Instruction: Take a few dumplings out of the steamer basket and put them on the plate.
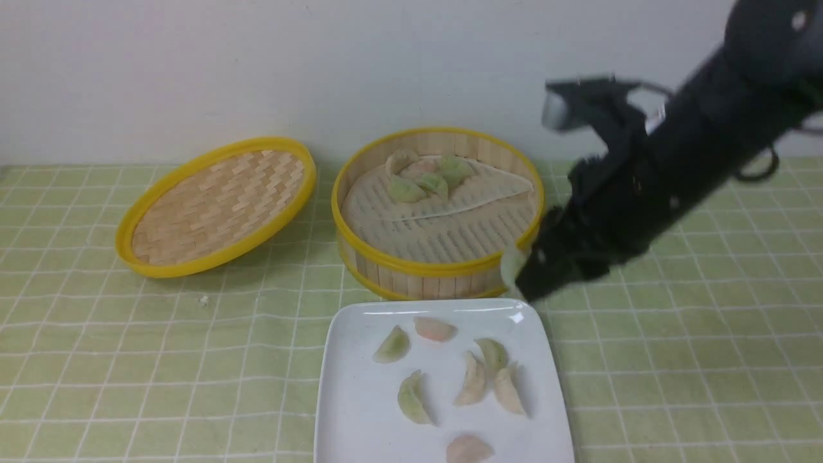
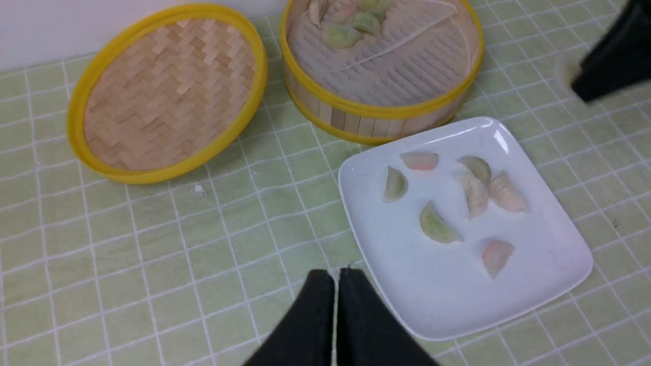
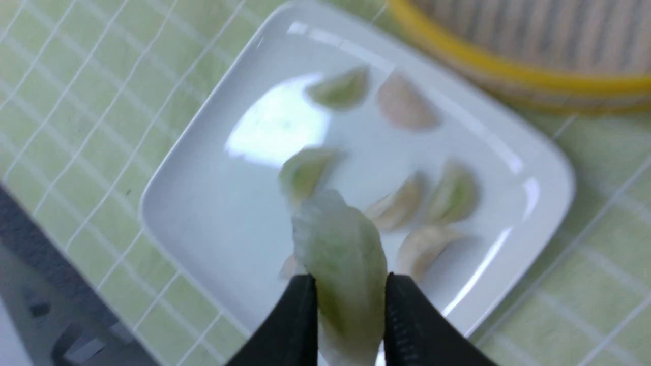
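Observation:
The steamer basket (image 1: 437, 270) stands at the back centre with several dumplings (image 1: 421, 177) at its far side on the pale liner. The white plate (image 1: 360, 411) lies in front of it and holds several dumplings (image 1: 472, 379). My right gripper (image 1: 522, 273) is shut on a pale green dumpling (image 3: 343, 254) and holds it in the air by the basket's front right wall, above the plate's far right corner. In the right wrist view the plate (image 3: 203, 218) lies below it. My left gripper (image 2: 335, 277) is shut and empty, above the cloth beside the plate's (image 2: 508, 300) near left edge.
The shallow woven lid (image 1: 215, 206) leans tilted at the back left. A small white crumb (image 1: 204, 299) lies on the green checked tablecloth (image 1: 128, 373) in front of it. The wall is close behind the basket and lid.

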`<state>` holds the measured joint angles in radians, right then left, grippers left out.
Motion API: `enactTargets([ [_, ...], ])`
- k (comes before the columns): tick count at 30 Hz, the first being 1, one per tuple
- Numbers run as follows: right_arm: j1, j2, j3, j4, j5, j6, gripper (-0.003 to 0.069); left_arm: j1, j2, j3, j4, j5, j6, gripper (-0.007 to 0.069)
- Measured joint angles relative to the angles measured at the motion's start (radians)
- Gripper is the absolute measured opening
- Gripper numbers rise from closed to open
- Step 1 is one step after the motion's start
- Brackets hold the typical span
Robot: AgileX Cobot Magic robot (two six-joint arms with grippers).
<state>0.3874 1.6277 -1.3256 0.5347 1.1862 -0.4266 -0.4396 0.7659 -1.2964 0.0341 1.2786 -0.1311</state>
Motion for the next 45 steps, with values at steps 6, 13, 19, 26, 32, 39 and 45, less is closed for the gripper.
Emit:
enactTargets([
  [6,0.087,-0.001,0.269,0.002,-0.197,-0.051,0.0149,0.000,0.000,0.000,0.014,0.000,0.028,-0.0006],
  [13,0.193,0.096,0.275,-0.093,-0.409,0.068,0.0159,0.000,0.000,0.000,0.014,0.000,0.029,-0.0006],
  [19,0.194,0.163,0.245,-0.118,-0.425,0.137,0.0302,0.000,0.000,0.000,0.014,0.000,0.029,-0.0006],
  [26,0.194,0.160,0.158,-0.144,-0.295,0.152,0.0431,0.000,0.000,0.000,0.013,0.000,0.029,-0.0006],
  [32,0.194,-0.002,0.012,-0.246,-0.086,0.240,0.0216,0.000,0.000,0.000,0.013,-0.002,0.029,-0.0006],
  [39,0.194,-0.447,-0.083,-0.410,-0.039,0.381,-0.0007,0.000,0.001,0.000,0.013,-0.081,0.029,-0.0006],
  [45,0.194,-0.918,-0.039,-0.519,-0.125,0.473,-0.0015,0.000,0.018,0.003,0.013,-0.163,0.029,-0.0006],
])
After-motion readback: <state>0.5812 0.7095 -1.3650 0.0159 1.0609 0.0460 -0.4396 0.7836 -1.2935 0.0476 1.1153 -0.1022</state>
